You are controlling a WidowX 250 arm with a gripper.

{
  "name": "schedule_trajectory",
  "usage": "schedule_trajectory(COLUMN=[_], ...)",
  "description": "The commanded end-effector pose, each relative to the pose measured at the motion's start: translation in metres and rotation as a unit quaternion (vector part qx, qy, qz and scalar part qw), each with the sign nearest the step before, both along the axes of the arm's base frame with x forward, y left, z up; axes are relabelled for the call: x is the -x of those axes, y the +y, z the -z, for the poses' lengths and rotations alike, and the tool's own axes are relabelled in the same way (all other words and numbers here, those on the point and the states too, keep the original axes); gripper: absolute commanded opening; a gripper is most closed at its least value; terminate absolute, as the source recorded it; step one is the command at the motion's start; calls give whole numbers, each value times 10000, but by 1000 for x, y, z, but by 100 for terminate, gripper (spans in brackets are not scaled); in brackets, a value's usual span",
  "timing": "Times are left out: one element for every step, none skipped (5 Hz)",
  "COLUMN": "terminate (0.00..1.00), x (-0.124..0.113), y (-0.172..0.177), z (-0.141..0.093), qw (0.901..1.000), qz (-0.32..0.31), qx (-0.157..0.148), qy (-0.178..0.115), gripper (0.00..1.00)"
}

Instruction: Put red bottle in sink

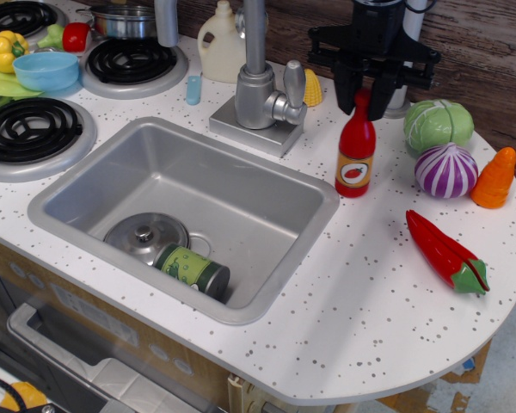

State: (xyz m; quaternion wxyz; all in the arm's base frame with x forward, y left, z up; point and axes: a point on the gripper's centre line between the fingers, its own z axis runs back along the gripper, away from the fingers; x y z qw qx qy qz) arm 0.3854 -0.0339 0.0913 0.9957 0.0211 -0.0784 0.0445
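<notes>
The red bottle (355, 157) stands upright on the white speckled countertop, just right of the sink (189, 202). The black gripper (362, 93) comes down from above over the bottle's top. Its two fingers (345, 86) sit tight on either side of the neck and the cap shows between them. The bottle's base rests on the counter. The grey sink holds a metal lid (144, 235) and a green can (193, 269) at its front.
The silver faucet (260, 82) stands left of the bottle, with a corn piece (313, 89) and a cream jug (221, 43) behind. A green cabbage (438, 123), purple onion (445, 169), orange carrot (494, 177) and red chili pepper (445, 251) lie to the right. Stove burners (30, 129) are at the left.
</notes>
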Motion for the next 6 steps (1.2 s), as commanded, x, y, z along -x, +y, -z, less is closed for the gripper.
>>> schedule_trajectory(terminate=[0, 0, 0, 0, 0, 0], x=[19, 41, 56, 62, 65, 67], y=[34, 63, 76, 82, 86, 92], z=[-50, -33, -9, 11, 31, 40], qw=[9988, 9989, 9993, 9993, 9990, 9988], qz=[-37, 123, 249, 334, 376, 404], qx=[-479, -443, -269, -52, 119, 125], qy=[-3, -126, -13, 126, 205, 256], gripper=[0, 0, 0, 0, 0, 0])
